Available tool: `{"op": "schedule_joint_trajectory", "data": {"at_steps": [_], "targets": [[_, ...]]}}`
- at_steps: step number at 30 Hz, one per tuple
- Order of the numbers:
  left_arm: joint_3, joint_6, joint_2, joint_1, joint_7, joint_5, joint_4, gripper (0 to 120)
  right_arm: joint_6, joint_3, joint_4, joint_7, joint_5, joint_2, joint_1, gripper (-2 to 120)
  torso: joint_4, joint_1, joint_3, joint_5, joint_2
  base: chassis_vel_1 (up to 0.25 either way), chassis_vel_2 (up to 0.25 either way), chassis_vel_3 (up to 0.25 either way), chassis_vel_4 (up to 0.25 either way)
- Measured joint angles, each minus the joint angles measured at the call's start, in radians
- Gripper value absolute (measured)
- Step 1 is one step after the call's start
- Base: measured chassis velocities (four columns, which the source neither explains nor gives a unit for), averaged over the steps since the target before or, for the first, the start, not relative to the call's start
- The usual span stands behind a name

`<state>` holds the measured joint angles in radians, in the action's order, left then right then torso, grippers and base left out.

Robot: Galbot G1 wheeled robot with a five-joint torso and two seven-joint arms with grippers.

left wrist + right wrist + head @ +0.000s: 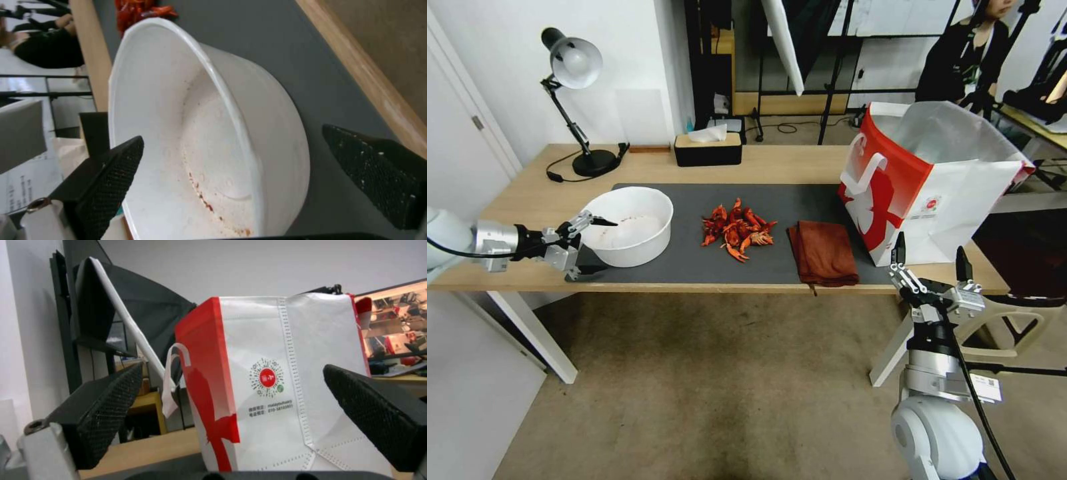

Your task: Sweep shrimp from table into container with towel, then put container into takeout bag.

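- Looking from the near edge outward, you find your right gripper [928, 257] above and in front of the table's [800, 163] front edge, fingers pointing up, spread wide and holding nothing.
- Your right wrist view frames the takeout bag [285, 383] between those two fingers, though the bag stands farther off and touches neither.
- Your left gripper [594, 244] sits at the table's near left corner, jaws wide apart, straddling the near-left rim of the container [630, 225]; one finger hangs over the bowl's inside, the other lies outside its wall, low by the mat [694, 257].
- Your left wrist view puts the container's [209, 133] rim between the two fingers [111, 180], with a gap on each side, so nothing is clamped.
- Faint red stains mark the bowl's floor.
- You see the towel [824, 252] folded on the mat's near right part, just left of the takeout bag [924, 180] and beyond the right gripper.
- You have the shrimp [738, 230] piled mid-mat, between container and towel, touching neither and well apart from both grippers.
- Farther back, the bag stands upright and open on the table's right end.
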<state>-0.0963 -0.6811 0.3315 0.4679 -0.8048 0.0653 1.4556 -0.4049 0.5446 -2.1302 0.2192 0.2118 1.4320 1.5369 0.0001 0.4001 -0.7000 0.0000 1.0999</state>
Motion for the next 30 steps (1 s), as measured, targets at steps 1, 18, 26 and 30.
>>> {"op": "schedule_joint_trajectory", "data": {"at_steps": [1,18,26,30], "targets": [[-0.003,0.0,0.002,-0.011,-0.016,0.002,-0.003,100,0.0,0.0,0.0,0.0,0.0,0.001,0.001,100,-0.0001,0.0,0.0,0.0,0.0,0.0,0.0,0.0,0.0],[-0.072,-0.02,0.076,-0.189,-0.267,0.06,-0.047,100,-0.002,-0.001,-0.011,0.005,-0.01,0.01,0.006,100,0.0001,0.0,0.0,0.0001,0.0,0.0,0.0,0.0,0.0],[-0.083,-0.029,0.131,-0.245,-0.366,0.082,-0.097,96,-0.002,-0.003,-0.011,0.007,-0.012,0.012,0.005,100,-0.0005,0.0,0.0,0.0001,0.0,0.0,0.0,0.0,0.0],[-0.087,-0.03,0.14,-0.253,-0.402,0.084,-0.107,94,0.0,-0.002,-0.014,0.009,-0.012,0.009,0.005,100,0.0,0.0,0.0,0.0,0.0,0.0,0.0,0.0,0.0]]}}
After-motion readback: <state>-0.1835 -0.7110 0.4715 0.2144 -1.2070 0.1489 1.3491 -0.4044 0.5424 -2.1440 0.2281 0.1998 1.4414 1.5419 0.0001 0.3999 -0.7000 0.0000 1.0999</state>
